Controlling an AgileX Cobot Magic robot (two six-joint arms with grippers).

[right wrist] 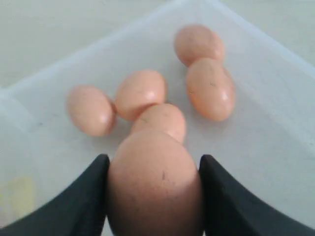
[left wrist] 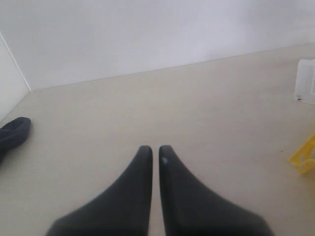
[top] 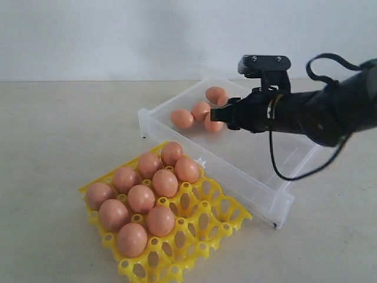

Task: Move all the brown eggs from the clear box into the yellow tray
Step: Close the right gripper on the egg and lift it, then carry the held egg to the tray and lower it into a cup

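Ten brown eggs [top: 141, 198] are seated in the yellow tray [top: 224, 217], lower left; five lie in the clear box [top: 253, 188], a sixth egg [right wrist: 155, 182] pinched by the right fingers [right wrist: 83, 199]; left fingers [left wrist: 133, 196] pressed together.

The exterior view looks down from a raised spot across the pale table [top: 53, 130] to the white wall [top: 118, 35], with the bright yellow openwork plastic egg tray [top: 218, 218] nearest and the shallow clear plastic box [top: 253, 159] beyond. The right wrist view hangs close over that box, looking past the black right pincer [right wrist: 153, 160] and the smooth oval brown egg [right wrist: 152, 196] in it. The left wrist view rides low along the black left pincer [left wrist: 154, 148], sharing only box and tray corners with the exterior view.
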